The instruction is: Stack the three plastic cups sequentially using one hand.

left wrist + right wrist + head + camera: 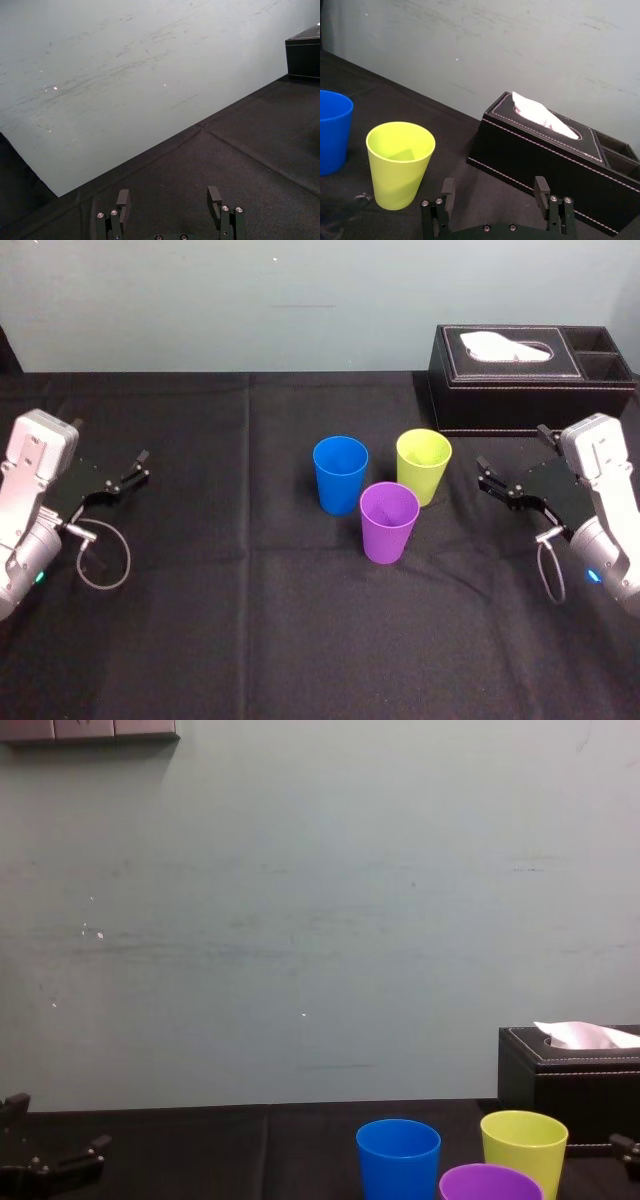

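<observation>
Right black two-jaw gripper (pixel 512 450) hovers frame-right, jaws apart, near my likely first pick, the yellow-green plastic cup (pixel 423 466); left gripper (pixel 108 442) parked frame-left.

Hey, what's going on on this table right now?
Nothing is being held yet. The blue cup, yellow-green cup and purple cup stand upright in a close cluster on the black table, none nested. The left gripper hangs open far to the left; the right gripper, also open, is just right of the yellow-green cup, near the tissue box.
</observation>
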Controlling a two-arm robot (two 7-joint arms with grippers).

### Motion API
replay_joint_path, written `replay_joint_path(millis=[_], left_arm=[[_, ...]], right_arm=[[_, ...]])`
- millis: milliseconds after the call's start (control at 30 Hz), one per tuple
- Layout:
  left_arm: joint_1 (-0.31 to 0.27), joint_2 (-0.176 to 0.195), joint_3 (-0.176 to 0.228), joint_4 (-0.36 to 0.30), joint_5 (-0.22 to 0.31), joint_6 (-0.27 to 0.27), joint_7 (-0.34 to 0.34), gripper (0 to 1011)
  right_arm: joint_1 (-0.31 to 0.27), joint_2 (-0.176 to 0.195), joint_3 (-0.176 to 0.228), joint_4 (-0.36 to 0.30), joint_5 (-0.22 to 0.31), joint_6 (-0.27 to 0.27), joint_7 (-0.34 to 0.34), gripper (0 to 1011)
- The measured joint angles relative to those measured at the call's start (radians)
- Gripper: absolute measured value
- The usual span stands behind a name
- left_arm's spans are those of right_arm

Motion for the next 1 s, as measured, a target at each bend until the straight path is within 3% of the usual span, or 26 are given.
replay_joint_path(millis=[200,500,833,1000], left_arm=[[0.000,0.000,0.000,0.000,0.000,0.000,0.000,1011],[0.000,0.000,0.000,0.000,0.000,0.000,0.000,1011],[0.000,0.000,0.000,0.000,0.000,0.000,0.000,1012],[0.000,0.000,0.000,0.000,0.000,0.000,0.000,1011]], right_arm=[[-0.015,-0.003,0.026,-0.033,-0.002,0.006,0.001,1003],[-0.076,0.006,0.085,-0.121,0.066,0.032,0.042,1003],[-0.209,0.075,0.142,-0.280,0.192,0.162,0.156,1003],[-0.254,0.098,0.157,-0.324,0.214,0.202,0.191,1003]])
